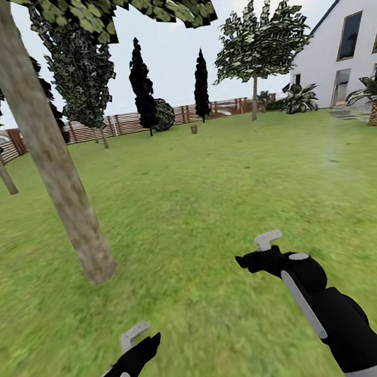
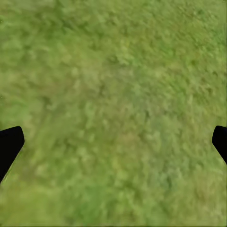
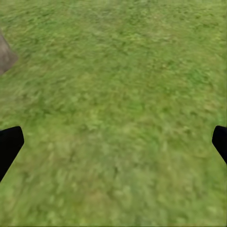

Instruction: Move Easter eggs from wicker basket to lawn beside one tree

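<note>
Head view: I have the wide mottled green lawn (image 1: pixel 203 210) spread ahead of me, with the thick, pale grey-brown mottled tree trunk (image 1: pixel 52 154) rising close on my left, its base planted in the grass just ahead of my left end effector (image 1: pixel 135 335). My right end effector (image 1: pixel 266 241) hangs over open grass, well apart from the trunk. Far off, near the brown slatted wooden fence (image 1: pixel 125 124), a small brown object (image 1: pixel 194 129) stands on the grass; it may be the wicker basket, but it is too small for me to tell. The eggs I cannot make out. A white house (image 1: pixel 342 47) sits at the right.

In the left wrist view the two dark fingertips (image 2: pixel 10 144) sit spread wide at the frame's edges, nothing between them but grass. In the right wrist view the fingertips (image 3: pixel 10 144) are likewise spread wide and empty, with the foot of the trunk (image 3: pixel 5 56) at the edge.
</note>
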Robot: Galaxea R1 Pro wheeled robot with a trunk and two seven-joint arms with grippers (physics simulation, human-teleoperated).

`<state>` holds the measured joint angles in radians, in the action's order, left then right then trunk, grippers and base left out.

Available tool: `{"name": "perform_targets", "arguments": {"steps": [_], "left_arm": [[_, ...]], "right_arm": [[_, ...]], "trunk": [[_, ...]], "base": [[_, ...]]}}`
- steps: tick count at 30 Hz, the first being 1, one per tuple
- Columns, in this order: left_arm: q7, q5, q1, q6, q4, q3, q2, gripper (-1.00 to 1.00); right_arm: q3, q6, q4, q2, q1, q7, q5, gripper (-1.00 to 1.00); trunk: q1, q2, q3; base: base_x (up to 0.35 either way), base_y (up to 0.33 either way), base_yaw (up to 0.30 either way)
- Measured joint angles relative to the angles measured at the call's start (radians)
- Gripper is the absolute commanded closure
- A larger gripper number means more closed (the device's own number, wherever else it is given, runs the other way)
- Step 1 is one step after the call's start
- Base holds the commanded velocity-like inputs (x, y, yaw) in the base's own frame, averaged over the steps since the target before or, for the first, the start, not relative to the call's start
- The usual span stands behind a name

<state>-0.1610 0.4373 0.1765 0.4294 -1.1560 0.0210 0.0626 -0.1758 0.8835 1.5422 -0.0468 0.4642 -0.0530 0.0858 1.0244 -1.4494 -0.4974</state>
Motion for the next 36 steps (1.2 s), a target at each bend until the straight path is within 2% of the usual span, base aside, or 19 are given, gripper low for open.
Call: {"name": "perform_targets", "arguments": {"steps": [1, 5, 11, 22, 36], "left_arm": [[0.000, 0.000, 0.000, 0.000, 0.000, -0.001, -0.009, -1.00], [-0.001, 0.004, 0.001, -0.003, 0.011, -0.001, -0.020, -1.00], [-0.002, 0.012, 0.001, -0.025, 0.056, -0.002, -0.017, -1.00], [-0.003, 0.017, 0.001, -0.032, 0.065, -0.004, -0.014, -1.00], [-0.002, 0.015, 0.001, -0.033, 0.066, -0.003, -0.017, -1.00]], "right_arm": [[0.000, -0.003, 0.000, 0.000, 0.000, 0.000, 0.000, -1.00], [0.000, -0.006, 0.002, 0.001, -0.003, 0.000, 0.000, -1.00], [0.001, 0.003, 0.008, 0.010, -0.006, 0.001, 0.000, -1.00], [-0.001, 0.060, 0.008, 0.012, -0.005, 0.002, 0.002, -1.00], [0.000, 0.052, 0.025, 0.002, -0.006, -0.005, 0.003, -1.00]], "trunk": [[0.000, 0.000, 0.000], [0.000, 0.000, 0.000], [0.000, 0.000, -0.001], [0.000, 0.000, -0.015], [0.000, 0.000, -0.023]], "base": [[0.334, 0.000, 0.000], [0.334, 0.000, 0.000], [0.334, 0.000, 0.000], [0.333, 0.000, 0.000], [0.334, 0.000, 0.000]]}}
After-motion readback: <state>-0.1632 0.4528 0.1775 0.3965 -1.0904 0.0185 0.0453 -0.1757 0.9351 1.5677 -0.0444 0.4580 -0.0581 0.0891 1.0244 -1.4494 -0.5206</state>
